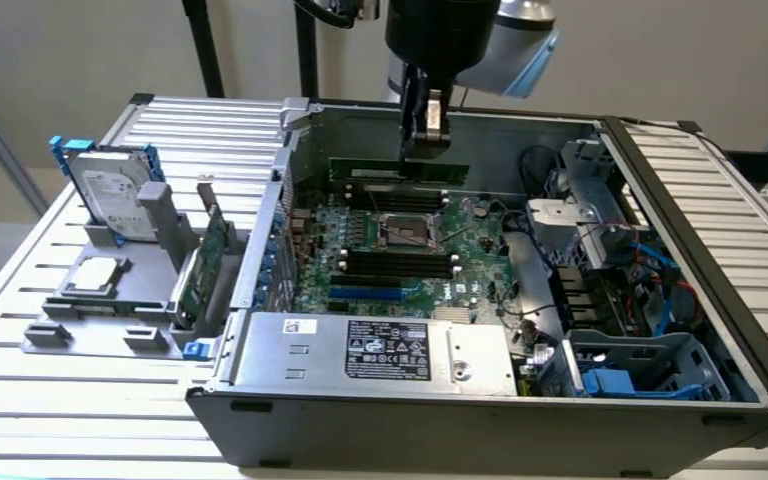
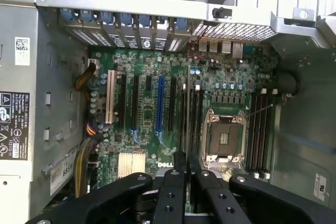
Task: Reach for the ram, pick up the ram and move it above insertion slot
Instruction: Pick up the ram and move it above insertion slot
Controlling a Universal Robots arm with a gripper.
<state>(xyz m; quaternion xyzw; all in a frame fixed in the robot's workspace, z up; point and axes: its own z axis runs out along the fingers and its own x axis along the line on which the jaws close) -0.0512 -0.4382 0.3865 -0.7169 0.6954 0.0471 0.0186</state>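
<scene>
The ram is a long thin green stick. It hangs level over the far part of the motherboard inside the open computer case. My gripper comes down from above and is shut on the ram's top edge. In the wrist view the ram shows edge-on as a thin line running out from between the black fingers. It lies over the black memory slots beside the CPU socket. A second bank of slots sits on the socket's other side.
A silver hard drive with blue rails and a green expansion card stand in grey holders on the exterior view's left. The power supply fills the case's near side. Cables and a drive cage crowd the exterior view's right.
</scene>
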